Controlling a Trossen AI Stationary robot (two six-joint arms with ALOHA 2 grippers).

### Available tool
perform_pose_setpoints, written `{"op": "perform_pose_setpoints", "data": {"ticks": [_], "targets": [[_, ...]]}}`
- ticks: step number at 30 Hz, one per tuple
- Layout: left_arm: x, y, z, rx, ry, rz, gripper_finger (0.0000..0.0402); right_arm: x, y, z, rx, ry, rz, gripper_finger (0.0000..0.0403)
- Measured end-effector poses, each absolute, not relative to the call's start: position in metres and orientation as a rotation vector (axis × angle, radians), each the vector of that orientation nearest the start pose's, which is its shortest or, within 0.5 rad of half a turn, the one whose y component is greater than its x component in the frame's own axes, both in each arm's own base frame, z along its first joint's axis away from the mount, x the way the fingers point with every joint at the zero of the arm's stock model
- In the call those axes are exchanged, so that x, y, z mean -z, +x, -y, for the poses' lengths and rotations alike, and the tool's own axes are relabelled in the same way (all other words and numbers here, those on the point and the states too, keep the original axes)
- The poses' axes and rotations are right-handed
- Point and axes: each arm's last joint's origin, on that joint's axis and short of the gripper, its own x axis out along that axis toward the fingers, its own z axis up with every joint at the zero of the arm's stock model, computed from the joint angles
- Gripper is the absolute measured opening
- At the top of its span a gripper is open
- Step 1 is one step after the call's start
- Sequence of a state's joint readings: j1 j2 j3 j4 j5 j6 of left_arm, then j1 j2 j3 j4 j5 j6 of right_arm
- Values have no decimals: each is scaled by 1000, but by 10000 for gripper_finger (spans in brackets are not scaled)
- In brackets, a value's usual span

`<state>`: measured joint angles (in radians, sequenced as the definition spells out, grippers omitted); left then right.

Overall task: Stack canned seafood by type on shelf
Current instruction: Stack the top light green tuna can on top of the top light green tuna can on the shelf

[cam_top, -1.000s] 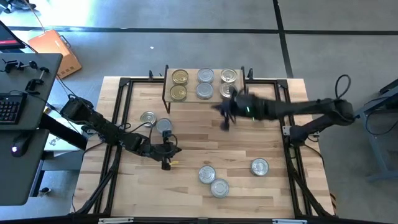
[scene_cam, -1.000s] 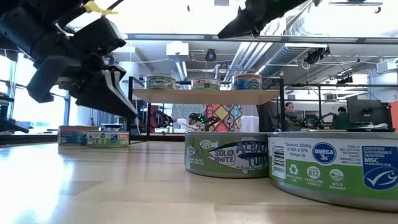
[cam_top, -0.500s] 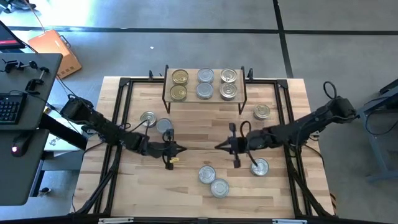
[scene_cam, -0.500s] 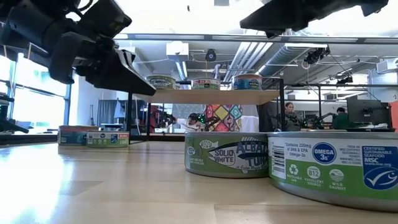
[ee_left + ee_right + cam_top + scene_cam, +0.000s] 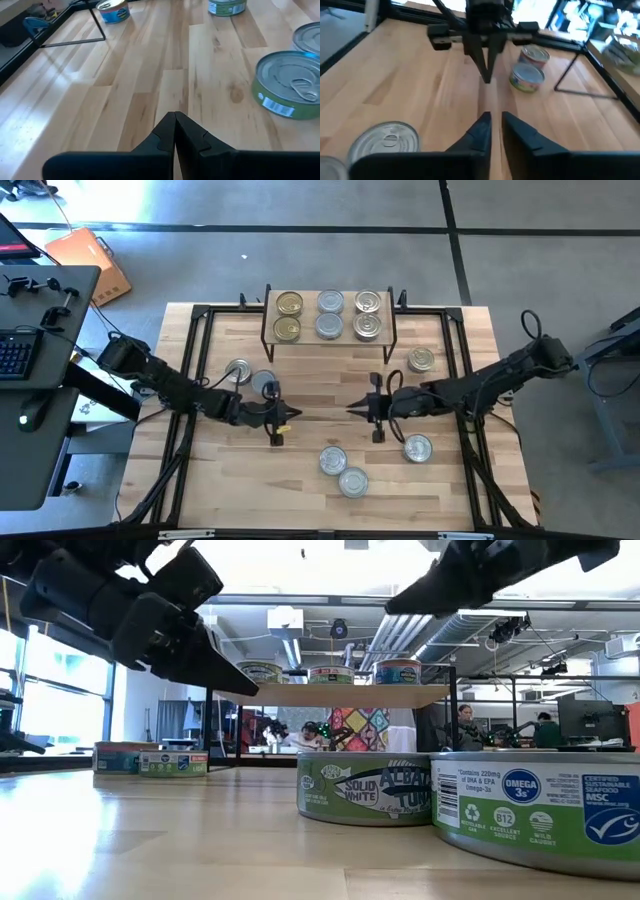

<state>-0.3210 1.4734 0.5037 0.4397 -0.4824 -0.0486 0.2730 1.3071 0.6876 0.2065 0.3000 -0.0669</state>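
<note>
High view shows our right gripper (image 5: 352, 409), fingers a crack apart, empty mid-table facing the shut left gripper (image 5: 296, 415), with loose tins (image 5: 333, 460) toward the near edge, closest to it, shelf (image 5: 330, 333) at the far edge.

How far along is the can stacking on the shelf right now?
Six cans already sit on the shelf. Nothing is in hand: the left gripper is shut and empty, the right gripper empty, jaws slightly apart. Six cans remain on the table.
</note>
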Motion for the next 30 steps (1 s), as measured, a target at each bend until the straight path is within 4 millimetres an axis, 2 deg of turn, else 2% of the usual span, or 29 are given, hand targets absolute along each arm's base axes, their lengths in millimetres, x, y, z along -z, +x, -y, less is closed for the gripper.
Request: {"op": "perform_pose_setpoints", "data": {"ticks": [7, 12, 16, 19, 23, 27, 30], "targets": [[-146, 257, 63, -164, 222, -510, 0, -217, 269, -48, 100, -72, -467, 130], [-136, 259, 62, -112, 338, -560, 18, -212, 269, -47, 126, 7, -501, 178], [-119, 248, 62, -90, 509, -749, 57, -212, 269, -47, 155, 116, -499, 185], [-112, 229, 57, -253, 588, -915, 92, -212, 269, -47, 160, 136, -500, 184], [-114, 207, 55, -448, 543, -993, 126, -211, 269, -46, 155, 101, -504, 183], [-119, 200, 55, -506, 438, -964, 138, -212, 269, -40, 175, 10, -507, 183], [-114, 196, 53, -509, 424, -950, 137, -211, 270, -34, 186, -44, -515, 183]]}}
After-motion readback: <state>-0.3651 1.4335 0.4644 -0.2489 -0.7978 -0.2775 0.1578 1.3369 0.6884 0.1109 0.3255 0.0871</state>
